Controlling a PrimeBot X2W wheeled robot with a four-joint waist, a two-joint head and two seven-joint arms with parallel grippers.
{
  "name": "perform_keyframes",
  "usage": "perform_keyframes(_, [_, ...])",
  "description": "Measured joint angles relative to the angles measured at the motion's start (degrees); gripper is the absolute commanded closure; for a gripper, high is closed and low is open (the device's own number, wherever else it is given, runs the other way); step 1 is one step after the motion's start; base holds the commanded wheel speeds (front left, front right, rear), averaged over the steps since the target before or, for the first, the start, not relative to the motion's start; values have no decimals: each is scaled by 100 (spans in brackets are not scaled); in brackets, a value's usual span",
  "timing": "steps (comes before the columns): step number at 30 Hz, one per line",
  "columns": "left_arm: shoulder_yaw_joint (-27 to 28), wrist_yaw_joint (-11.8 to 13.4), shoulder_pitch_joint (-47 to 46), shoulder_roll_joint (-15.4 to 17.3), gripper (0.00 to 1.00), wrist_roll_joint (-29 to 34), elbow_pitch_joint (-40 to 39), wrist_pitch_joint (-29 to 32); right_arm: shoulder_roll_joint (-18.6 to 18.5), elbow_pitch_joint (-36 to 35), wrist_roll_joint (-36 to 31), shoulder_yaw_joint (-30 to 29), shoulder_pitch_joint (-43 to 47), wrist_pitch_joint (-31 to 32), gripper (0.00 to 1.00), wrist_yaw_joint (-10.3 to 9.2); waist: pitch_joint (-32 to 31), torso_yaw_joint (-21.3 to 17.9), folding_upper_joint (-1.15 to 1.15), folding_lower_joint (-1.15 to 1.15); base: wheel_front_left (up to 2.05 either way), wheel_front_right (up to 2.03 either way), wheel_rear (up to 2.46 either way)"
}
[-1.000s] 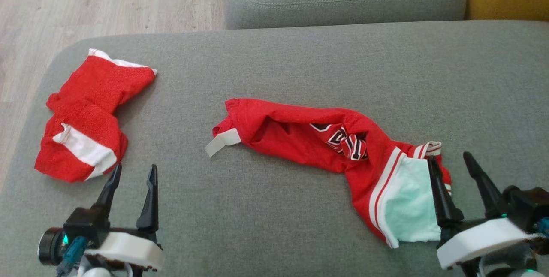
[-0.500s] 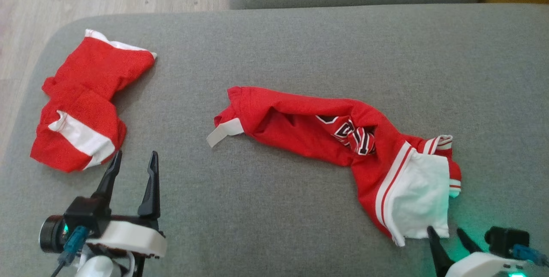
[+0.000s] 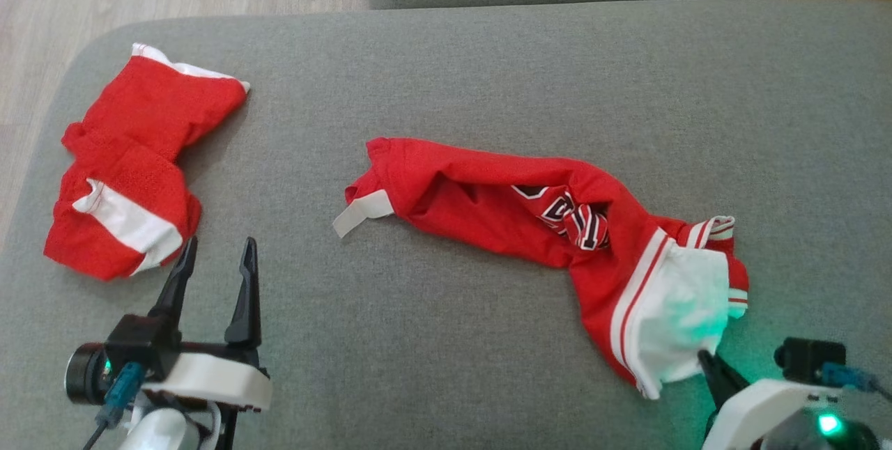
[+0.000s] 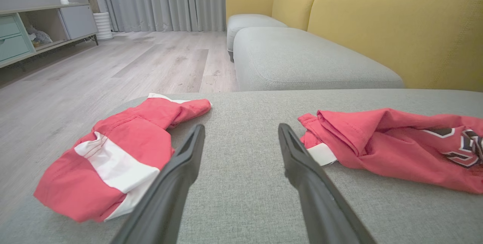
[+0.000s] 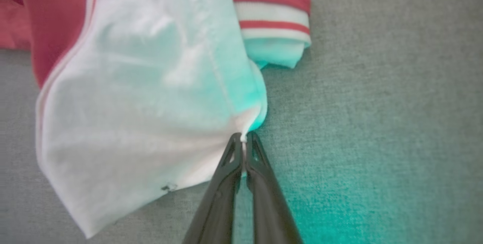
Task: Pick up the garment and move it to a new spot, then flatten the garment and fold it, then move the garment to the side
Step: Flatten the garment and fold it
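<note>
Right gripper [image 3: 708, 361] had its fingers spread a second ago; now they are pressed together, pinching the near corner of the jersey's white panel. Left gripper [image 3: 219, 244] has not changed: fingers spread, nothing between them, hovering over the cushion's near left part. Head camera has shifted a bit, so everything sits slightly different in the picture.

Red jersey [image 3: 488, 206] lies crumpled in a long strip across the middle of the grey cushion [image 3: 488, 74], running from the centre toward the near right corner. A white tab sticks out at its left end, dark lettering shows in a fold mid-way, and a white panel with red and white stripes sits at the right end. The right wrist view shows the right gripper [image 5: 244, 136] with white cloth of the jersey [image 5: 143, 96] bunched to a point between the tips, lit green, with the cushion [image 5: 377, 123] under it.

Red shorts [image 3: 132, 157] with a white band lie bunched on the cushion's left edge, well apart from the jersey. In the left wrist view the left gripper [image 4: 241, 127] points across the cushion [image 4: 241, 206], shorts [image 4: 124, 149] to one side, jersey [image 4: 396, 149] to the other. Wood floor [image 4: 113, 66] lies beyond the cushion's far left edge, a yellow sofa back [image 4: 396, 28] beyond its far right.
</note>
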Motion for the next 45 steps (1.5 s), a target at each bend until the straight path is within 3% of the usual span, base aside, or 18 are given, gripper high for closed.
perform_keyframes(10, [8, 56, 2, -2, 0, -1, 19, -94, -304, -1871, -270, -494, -18, 335, 100, 0, 3, -68, 0, 0, 0, 0, 0])
perform_keyframes(15, [10, 82, -2, -10, 0, -1, 12, -101, -609, -2146, -394, -655, -503, 435, 100, 0, 53, -86, 0, 0, 0, 0, 0])
perform_keyframes(24, [-157, 14, -430, -200, 0, 7, 79, -152, -1684, -1118, -375, -446, -2368, 160, 100, 0, 272, 170, 0, 0, 0, 0, 0])
perform_keyframes(32, [-338, -63, -870, -481, 0, 77, 247, -252, -2412, 671, -89, 103, -3822, -914, 100, 0, 747, 413, 0, 1, 0, 0, 0])
perform_keyframes(33, [-344, -100, -927, -523, 0, 77, 297, -258, -2410, 944, -78, 166, -3897, -1026, 82, 0, 796, 442, 0, 1, 0, 0, 0])
perform_keyframes(34, [-350, -108, -970, -552, 0, 79, 335, -260, -2399, 1218, -76, 216, -3940, -1117, 0, 0, 837, 474, 0, 1, 0, 0, 0])
perform_keyframes(39, [-348, -158, -1023, -581, 0, 121, 515, -310, -2319, 2141, 2, 375, -3977, -1691, 0, 0, 922, 522, 0, 1, 0, 0, 0])
perform_keyframes(45, [-330, -155, -1025, -576, 0, 122, 584, -359, -2107, 2263, 110, 434, -3969, -2365, 0, 0, 845, 363, 0, 0, 0, 0, 0])
